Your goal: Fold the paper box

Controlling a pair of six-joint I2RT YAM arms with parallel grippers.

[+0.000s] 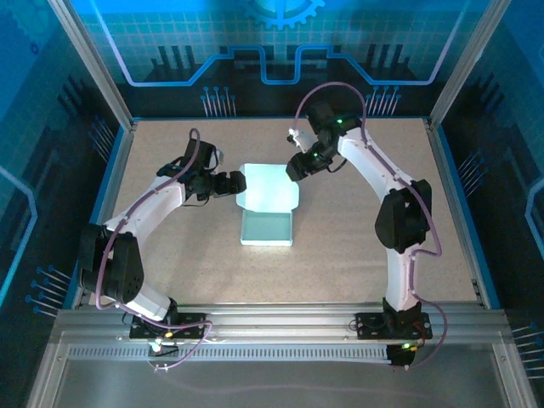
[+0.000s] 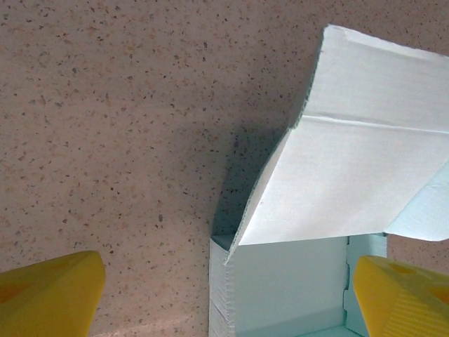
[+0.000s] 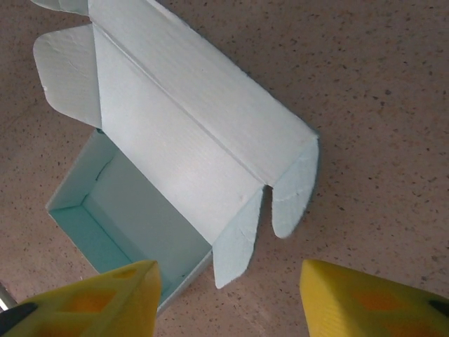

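**Desk:** What is the setting?

**Photographer:** A speckled tan table [image 1: 357, 255] inside a blue-lit enclosure [image 1: 34, 127]. Two robot arms reach in from the near edge.

**Desk:** What is on the left?

**Photographer:** The left gripper [image 1: 238, 183] sits just beside the left edge of the paper box [image 1: 269, 228]. In the wrist view its yellow fingers [image 2: 49, 295] are spread wide, with a corner of the box in the gap between them. I cannot tell whether they touch the card.

**Desk:** And the box itself?

**Photographer:** It stands mid-table, between the two grippers. The shallow tray faces up on the near side. The lid [image 1: 270, 189] rises from the tray's far wall, and its rounded side flaps [image 3: 295, 186] hang loose.

**Desk:** What about the right side?

**Photographer:** The right gripper [image 1: 294, 170] is at the lid's far-right corner. Its fingers [image 3: 365, 298] are partly open and hold nothing. Whether they touch the lid cannot be judged.
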